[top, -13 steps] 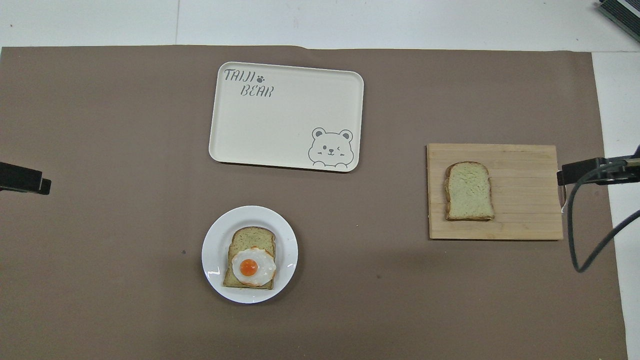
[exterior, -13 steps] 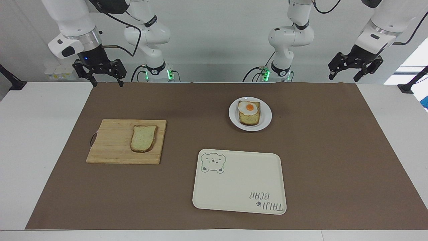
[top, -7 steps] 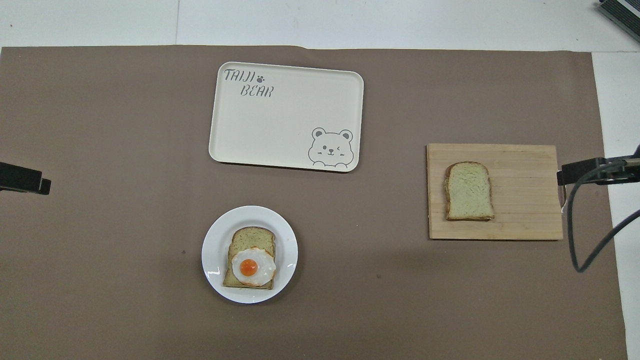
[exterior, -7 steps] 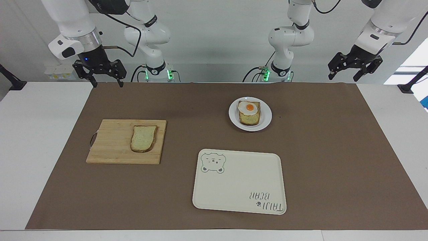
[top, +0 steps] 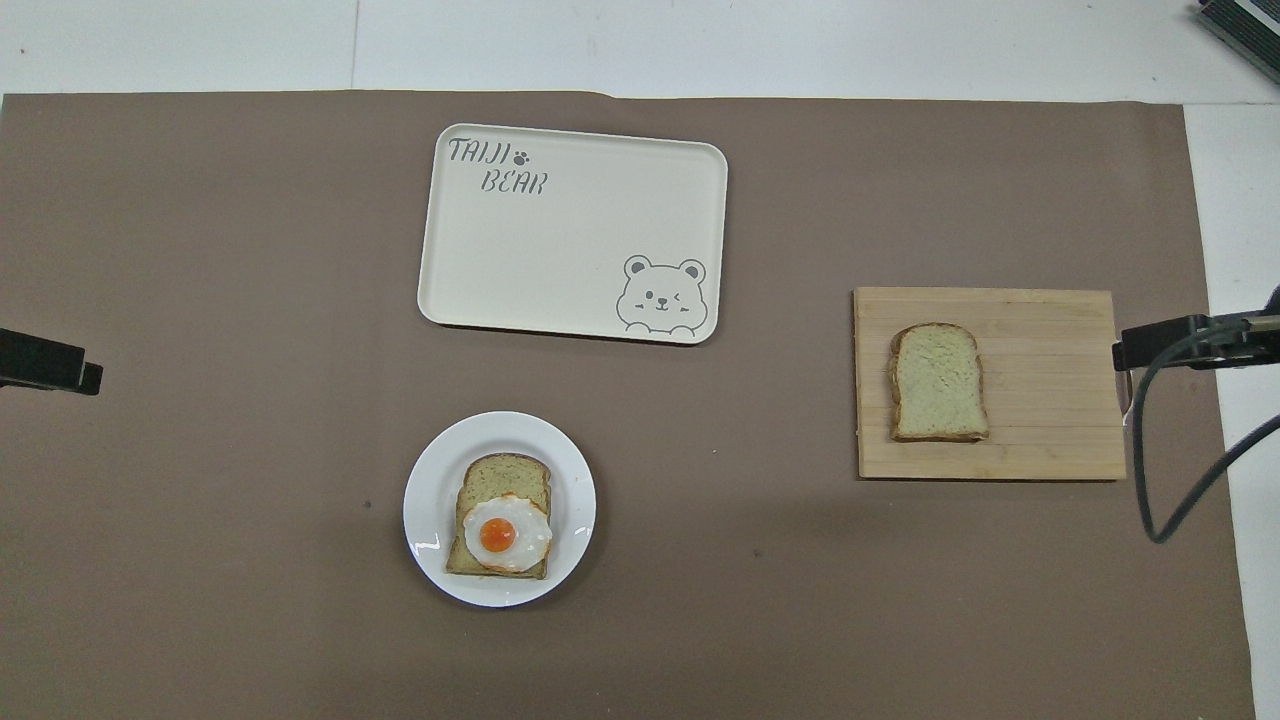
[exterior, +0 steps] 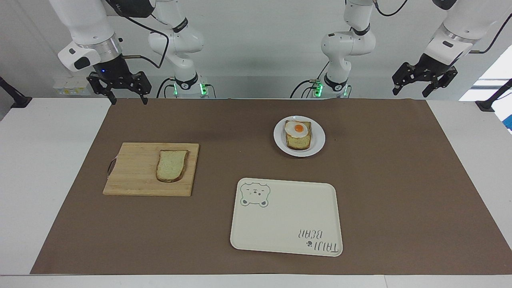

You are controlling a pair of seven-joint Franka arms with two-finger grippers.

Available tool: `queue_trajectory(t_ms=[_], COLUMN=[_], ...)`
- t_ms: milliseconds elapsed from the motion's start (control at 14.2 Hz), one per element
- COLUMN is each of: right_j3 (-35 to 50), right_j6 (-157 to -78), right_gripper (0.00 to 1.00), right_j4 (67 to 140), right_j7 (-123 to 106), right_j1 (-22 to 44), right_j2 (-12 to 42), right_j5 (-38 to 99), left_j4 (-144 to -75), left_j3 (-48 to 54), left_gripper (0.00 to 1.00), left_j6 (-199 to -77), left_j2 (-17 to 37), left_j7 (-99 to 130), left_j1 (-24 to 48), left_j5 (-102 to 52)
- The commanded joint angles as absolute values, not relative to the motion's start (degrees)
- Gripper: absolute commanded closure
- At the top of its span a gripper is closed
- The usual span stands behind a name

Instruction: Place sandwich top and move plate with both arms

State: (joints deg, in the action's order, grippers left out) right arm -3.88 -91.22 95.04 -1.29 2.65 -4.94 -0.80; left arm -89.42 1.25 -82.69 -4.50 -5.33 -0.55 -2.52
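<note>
the sandwich top (exterior: 172, 165) lies flat on a wooden cutting board (exterior: 136, 176), toward the right arm's end of the desk (exterior: 40, 160). its rounded edge points away from the robots, and nothing touches it. the board rests on a brown mat (exterior: 400, 180) that covers most of the desk.

the plate (exterior: 318, 141) sits on the mat toward the left arm's end, nearer to the robots than the board. on it lies a bread slice (exterior: 299, 141) with a fried egg (exterior: 298, 128) on the part closest to the robots. farther from the robots than the plate lies a cream tray (exterior: 286, 224) with a bear drawing at one corner and lettering at the corner diagonal to it. plate and tray are apart, and both are well apart from the board.

the right gripper (exterior: 128, 100) hangs in the air above the mat's corner nearest the right arm's base, pointing down, with its jaws spread and nothing between them. the left gripper (exterior: 412, 93) hangs pointing down above the mat's edge nearest the left arm's base, with its jaws spread too and holding nothing. both are well apart from the food. in the overhead view only a dark part of each arm shows at the side edges.
</note>
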Motion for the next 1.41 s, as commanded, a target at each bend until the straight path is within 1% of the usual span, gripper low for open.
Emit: queue_trajectory(t_ms=[0, 565, 1201, 1342], right_j3=[-3.78, -3.78, -3.69, -3.78], right_j6=[-91.05, -94.04, -94.22, -94.22], right_gripper=[0.00, 0.00, 0.00, 0.00], right_j4=[95.10, 95.62, 95.89, 96.85], right_j7=[-2.99, -2.81, -2.72, -2.81], right_j1=[1.85, 1.76, 1.76, 1.76], right_j2=[-5.01, -4.92, -4.66, -5.09], right_j5=[-1.49, -1.32, -1.14, -1.14], left_j4=[-90.09, -90.09, -90.09, -90.09], left_j3=[1.49, 1.49, 1.49, 1.49], left_gripper=[0.00, 0.00, 0.00, 0.00], left_j6=[-82.09, -82.09, -82.09, -82.09], left_j2=[-5.63, -5.62, -5.62, -5.62], left_j7=[-5.27, -5.27, -5.27, -5.27], left_j1=[-1.05, -0.97, -0.97, -0.97], left_j5=[-2.02, -2.02, -2.02, -2.02])
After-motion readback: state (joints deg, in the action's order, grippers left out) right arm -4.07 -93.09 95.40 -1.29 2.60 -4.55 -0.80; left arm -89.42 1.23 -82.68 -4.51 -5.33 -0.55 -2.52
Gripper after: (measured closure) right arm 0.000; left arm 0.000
